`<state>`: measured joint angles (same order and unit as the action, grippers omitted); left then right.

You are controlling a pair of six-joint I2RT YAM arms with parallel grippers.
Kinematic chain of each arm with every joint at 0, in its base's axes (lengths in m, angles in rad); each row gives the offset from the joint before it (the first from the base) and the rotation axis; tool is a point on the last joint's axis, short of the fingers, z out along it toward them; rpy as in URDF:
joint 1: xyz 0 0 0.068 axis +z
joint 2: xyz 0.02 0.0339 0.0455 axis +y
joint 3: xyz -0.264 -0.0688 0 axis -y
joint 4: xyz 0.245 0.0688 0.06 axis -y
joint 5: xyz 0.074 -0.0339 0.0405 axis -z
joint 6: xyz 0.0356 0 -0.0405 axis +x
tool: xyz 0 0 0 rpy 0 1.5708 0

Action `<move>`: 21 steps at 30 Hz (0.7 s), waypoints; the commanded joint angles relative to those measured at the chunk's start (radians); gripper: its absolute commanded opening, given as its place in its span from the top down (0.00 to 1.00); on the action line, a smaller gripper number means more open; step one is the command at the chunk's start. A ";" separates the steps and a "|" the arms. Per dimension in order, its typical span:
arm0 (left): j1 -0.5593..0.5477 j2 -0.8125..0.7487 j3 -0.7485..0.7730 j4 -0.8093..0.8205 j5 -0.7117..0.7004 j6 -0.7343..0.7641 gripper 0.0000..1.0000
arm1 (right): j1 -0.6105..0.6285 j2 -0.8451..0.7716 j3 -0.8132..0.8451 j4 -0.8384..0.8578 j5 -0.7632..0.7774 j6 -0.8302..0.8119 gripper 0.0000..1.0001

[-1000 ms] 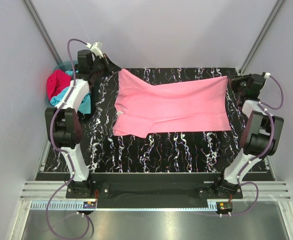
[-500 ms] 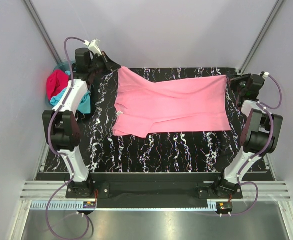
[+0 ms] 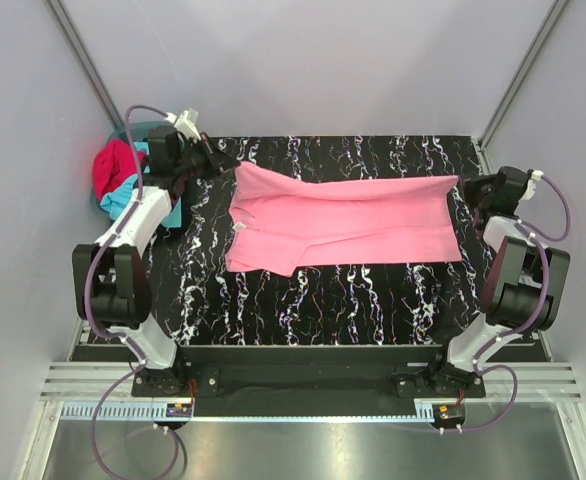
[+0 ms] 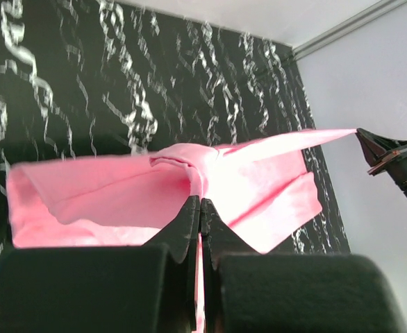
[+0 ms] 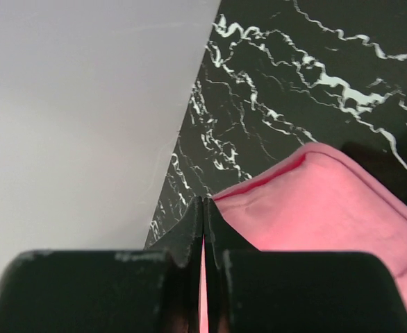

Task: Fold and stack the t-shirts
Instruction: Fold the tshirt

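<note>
We find the pink t-shirt [image 3: 343,222] lying across the far half of the black marbled tabletop [image 3: 353,300], its long axis running left to right. Its far edge is lifted off the surface and sags between the two pincers, while the near portion rests flat, with a short flap projecting at the near left. The left pincer [image 3: 223,166] is clamped on the far left corner. In the left wrist view the fabric gathers into a small bunch directly at the fingertips [image 4: 189,216], and the raised edge runs in a slack curve to the opposite arm. The right pincer [image 3: 460,186] is clamped on the far right corner, where a hemmed fold of pink cloth enters between its jaws. The turquoise t-shirt [image 3: 123,195] and the crimson t-shirt [image 3: 111,165] lie heaped together in a bin on the tabletop's far left corner, beside the left arm.
</note>
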<state>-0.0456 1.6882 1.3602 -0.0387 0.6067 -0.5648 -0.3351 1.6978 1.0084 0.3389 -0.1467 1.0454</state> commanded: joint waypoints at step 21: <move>0.012 -0.254 -0.260 0.008 -0.120 -0.007 1.00 | -0.019 -0.139 -0.165 -0.187 0.168 -0.002 1.00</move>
<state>-0.0433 1.4910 1.1156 -0.0395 0.5098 -0.5766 -0.3443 1.5951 0.8360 0.1665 -0.0353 1.0462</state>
